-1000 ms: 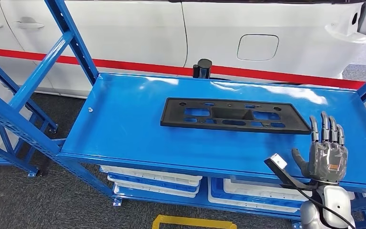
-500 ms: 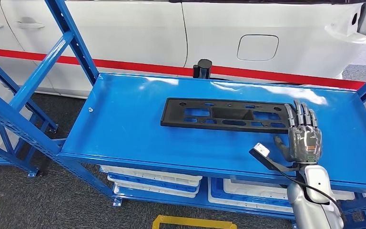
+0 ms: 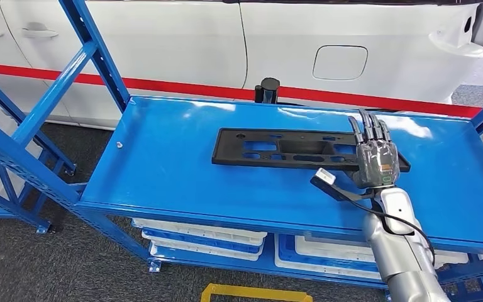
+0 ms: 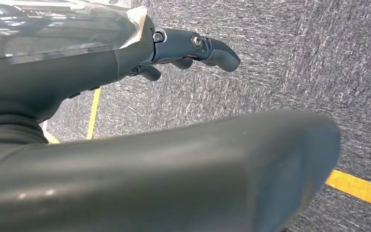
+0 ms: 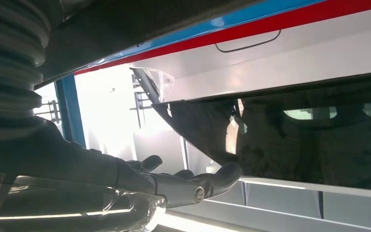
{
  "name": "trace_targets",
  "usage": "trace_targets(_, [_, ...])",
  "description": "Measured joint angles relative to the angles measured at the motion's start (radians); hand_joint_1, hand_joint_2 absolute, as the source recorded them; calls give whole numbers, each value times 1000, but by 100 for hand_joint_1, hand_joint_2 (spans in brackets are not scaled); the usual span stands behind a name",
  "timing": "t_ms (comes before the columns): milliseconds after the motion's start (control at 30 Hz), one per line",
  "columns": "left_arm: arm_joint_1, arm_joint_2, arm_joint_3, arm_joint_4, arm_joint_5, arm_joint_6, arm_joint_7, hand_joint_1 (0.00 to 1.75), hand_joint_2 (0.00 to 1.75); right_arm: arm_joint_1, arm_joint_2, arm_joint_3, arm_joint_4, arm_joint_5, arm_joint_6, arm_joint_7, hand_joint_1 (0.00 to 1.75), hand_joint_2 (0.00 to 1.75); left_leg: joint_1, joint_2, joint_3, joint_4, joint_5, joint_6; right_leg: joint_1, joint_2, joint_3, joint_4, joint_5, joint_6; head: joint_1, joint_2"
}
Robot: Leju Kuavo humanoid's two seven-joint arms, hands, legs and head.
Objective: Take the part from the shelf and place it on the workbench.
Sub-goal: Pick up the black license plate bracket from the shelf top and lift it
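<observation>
Right robot hand (image 3: 373,158), fingers straight and spread, is hovering over the right end of the part (image 3: 289,150) lying flat mid-frame on the shelf (image 3: 163,170); end-only grasp is risking tilt or slip.

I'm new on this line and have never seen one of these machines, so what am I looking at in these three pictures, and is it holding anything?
This is a two-legged humanoid robot with silver arms and many-fingered hands. The wide picture is from a camera high on its body, looking down at a blue shelf beside a white car. On the shelf lies one long black part, a flat plate with cut-outs, which the robot has to carry to a workbench. Its right hand is stretched over the part's right end with its fingers straight; no grasp can be seen. The other two pictures come from cameras at the wrists and are turned. The right wrist view looks past that hand's fingers toward the car. The left wrist view shows the left hand hanging over grey carpet with yellow lines, holding nothing.
</observation>
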Motion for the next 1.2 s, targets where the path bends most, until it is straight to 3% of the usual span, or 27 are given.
trace_targets(233, [0, 0, 0, 0, 0, 9, 0, 0, 0, -78, -8, 16, 116, 6, 31, 57, 2, 175, 0, 0, 0, 0, 0, 0, 0, 0, 0, 0, 0, 0, 0, 0])
trace_targets(533, [0, 0, 0, 0, 0, 13, 1, 0, 0, -122, -11, 25, 200, 4, 36, 65, 2, 175, 0, 0, 0, 0, 0, 0, 0, 0, 0, 0, 0, 0, 0, 0])
trace_targets(567, [0, 0, 0, 0, 0, 13, 1, 0, 0, -124, -11, 26, 204, 4, 36, 65, 8, 175, 0, 0, 0, 0, 0, 0, 0, 0, 0, 0, 0, 0, 0, 0])
trace_targets(700, [0, 0, 0, 0, 0, 14, 1, 0, 0, -129, -11, 28, 217, 4, 36, 69, 156, 175, 0, 0, 0, 0, 0, 0, 0, 0, 0, 0, 0, 0, 0, 0])
trace_targets(1200, [0, 0, 0, 0, -4, 20, -26, 0, 0, -139, -18, 28, 272, -16, 26, 73, 173, 175, 0, 0, 0, 0, 0, 0, 0, 0, 0, 0, 0, 0, 0, 0])
